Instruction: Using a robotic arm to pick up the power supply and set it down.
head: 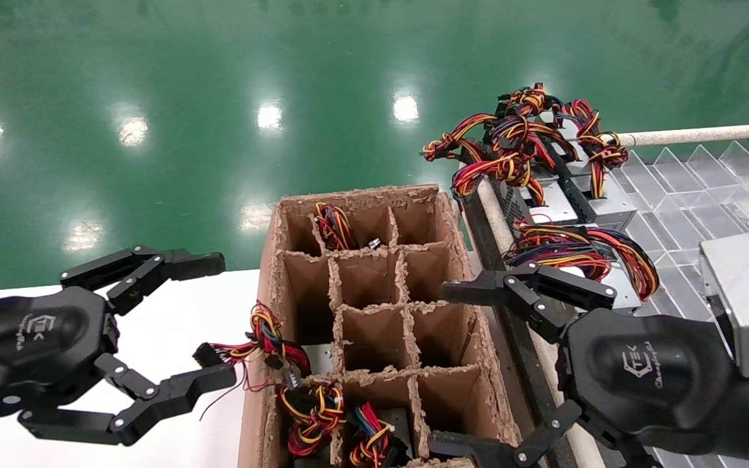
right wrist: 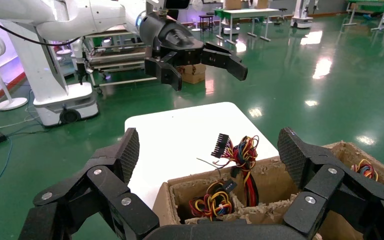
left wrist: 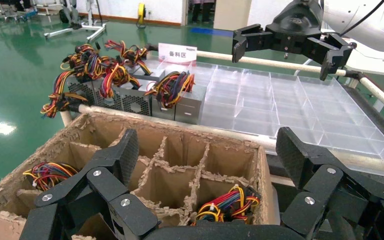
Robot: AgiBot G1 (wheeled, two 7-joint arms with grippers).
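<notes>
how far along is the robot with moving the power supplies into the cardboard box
Partly done: several cells of the divided brown cardboard box already show coloured wire bundles. In hand: nothing; the left claw and right claw hover open. Left: silver-grey metal power supplies still on the clear-divider rack.

Glossy green floor (head: 218, 97) with lamp reflections.

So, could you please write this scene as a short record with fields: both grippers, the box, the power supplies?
left gripper: black two-finger left gripper, open, empty, over the white table
right gripper: black right gripper, open, empty, at the box's right edge
box: brown cardboard box with grid dividers; some cells hold wire bundles, several look empty
power supplies: silver-grey metal power supplies with red, yellow and black wires, on the clear plastic divider tray, none held
</notes>
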